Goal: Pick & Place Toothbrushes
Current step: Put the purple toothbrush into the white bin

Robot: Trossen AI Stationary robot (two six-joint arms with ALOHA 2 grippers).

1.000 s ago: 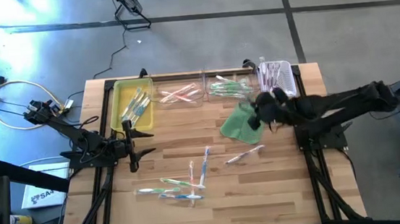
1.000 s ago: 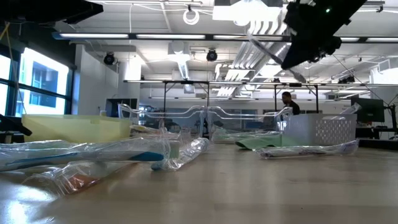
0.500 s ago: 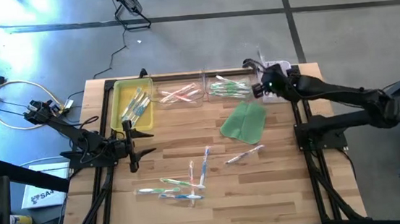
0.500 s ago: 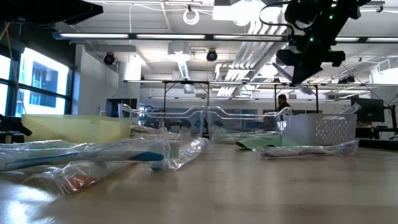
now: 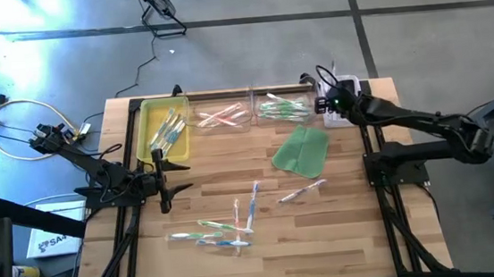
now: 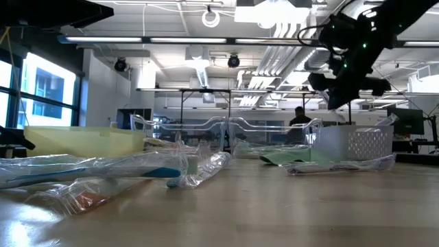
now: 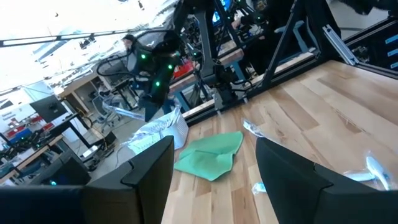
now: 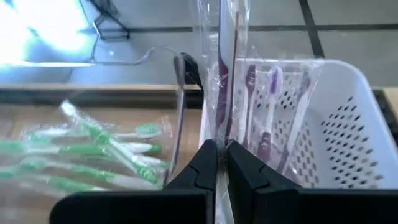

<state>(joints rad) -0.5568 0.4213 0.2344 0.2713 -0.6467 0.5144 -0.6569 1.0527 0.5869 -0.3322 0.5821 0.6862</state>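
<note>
My right gripper (image 5: 323,89) hangs over the white basket (image 5: 351,102) at the far right, shut on a wrapped purple toothbrush (image 8: 222,74). More purple toothbrushes (image 8: 273,106) lie in that basket. Green ones fill a clear tray (image 5: 280,109), pink ones another (image 5: 223,115), and a yellow tray (image 5: 164,130) holds more. Loose wrapped toothbrushes (image 5: 223,228) lie flat on the wood in the middle, one more (image 5: 301,190) toward the right. My left gripper (image 5: 162,175) waits open at the table's left side, holding nothing. My right gripper pinches the clear wrapper of the purple toothbrush near one end (image 8: 221,138) between its two fingertips (image 8: 239,163). The brush sticks out past the fingers in line with them, lifted clear, over the basket's rim beside the green tray. The fingers slant downward toward the far edge.
A flat green cloth (image 5: 302,150) lies in front of the basket and the green tray. A black frame rail runs along the table's far edge (image 5: 225,92). Bare wood lies along the near edge (image 5: 267,267). A person (image 6: 300,116) stands far off in the room.
My right gripper, still shut on the purple toothbrush, has swung from above the green cloth toward the table's far edge and come down over the white basket, tipping its fingers downward and rolling as it went.
</note>
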